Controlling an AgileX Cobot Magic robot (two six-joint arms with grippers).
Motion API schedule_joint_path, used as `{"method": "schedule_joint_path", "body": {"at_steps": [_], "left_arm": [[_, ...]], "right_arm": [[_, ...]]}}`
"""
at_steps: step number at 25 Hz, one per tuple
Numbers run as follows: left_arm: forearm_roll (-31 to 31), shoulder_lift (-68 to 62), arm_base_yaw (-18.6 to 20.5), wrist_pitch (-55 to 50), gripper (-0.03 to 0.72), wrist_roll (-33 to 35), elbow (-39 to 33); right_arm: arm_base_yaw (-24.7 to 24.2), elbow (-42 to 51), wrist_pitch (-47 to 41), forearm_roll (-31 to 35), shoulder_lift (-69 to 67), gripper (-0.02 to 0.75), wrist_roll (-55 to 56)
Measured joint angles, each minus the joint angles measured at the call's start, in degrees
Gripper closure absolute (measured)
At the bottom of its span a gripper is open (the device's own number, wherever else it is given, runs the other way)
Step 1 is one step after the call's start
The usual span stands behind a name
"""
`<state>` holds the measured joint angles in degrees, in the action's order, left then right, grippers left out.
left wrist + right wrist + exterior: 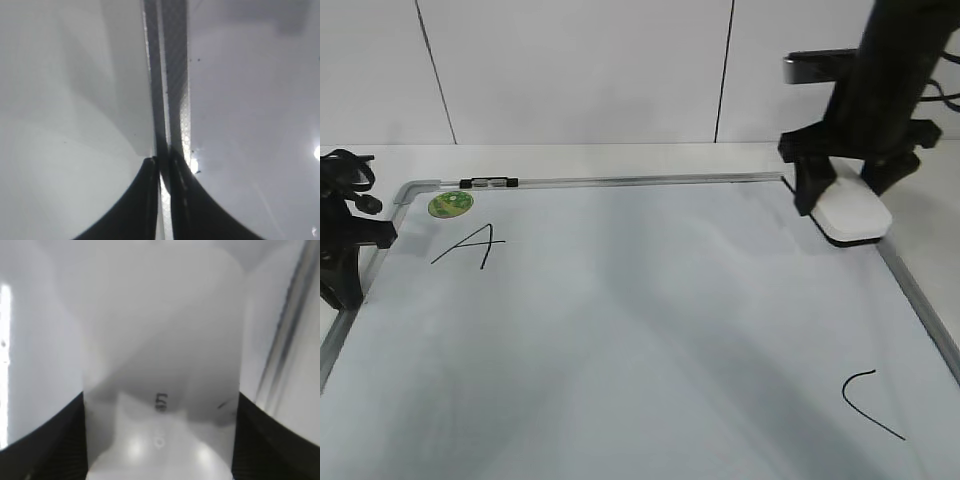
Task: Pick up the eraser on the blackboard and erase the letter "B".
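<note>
A large white blackboard [620,330] with a grey metal frame lies flat and fills most of the exterior view. At about two o'clock on the board, near its far right corner, the right gripper [850,190] comes down from above, its two black fingers [810,185] closed on the long sides of the white eraser [855,212]. The eraser is held above the board surface just inside the right frame edge. In the right wrist view the eraser [162,365] fills the frame between the two dark fingers [55,440].

A black letter "A" [470,245] is drawn at about ten o'clock, below a round green sticker [451,204]. A black letter "C" [870,403] sits at about four o'clock. A small marker [488,183] lies on the far frame edge at eleven o'clock. No letter "B" shows on the board.

The left gripper [345,235] rests at nine o'clock over the left frame edge. In the left wrist view its fingertips [150,200] are nearly together, holding nothing, above the frame strip [167,75].
</note>
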<state>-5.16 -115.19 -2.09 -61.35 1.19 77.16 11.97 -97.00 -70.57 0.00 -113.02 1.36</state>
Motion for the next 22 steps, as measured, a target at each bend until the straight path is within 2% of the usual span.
{"method": "schedule_joint_path", "body": {"at_steps": [5, 11, 17, 22], "left_arm": [[-0.36, 0.00, 0.10, 0.00, 0.662, 0.00, 0.00], [-0.69, 0.00, 0.10, 0.00, 0.662, 0.00, 0.00], [-0.69, 0.00, 0.10, 0.00, 0.662, 0.00, 0.00], [-0.69, 0.00, 0.10, 0.00, 0.662, 0.00, 0.00]], "right_arm": [[-5.09, 7.40, 1.14, 3.36, 3.68, 0.198, -3.36], [-5.61, 16.28, 9.51, 4.20, 4.62, 0.198, -6.22], [-6.56, 17.68, 15.47, 4.06, 4.51, 0.198, -6.46], [-6.80, 17.68, 16.29, 3.74, 3.16, 0.198, -6.36]]}}
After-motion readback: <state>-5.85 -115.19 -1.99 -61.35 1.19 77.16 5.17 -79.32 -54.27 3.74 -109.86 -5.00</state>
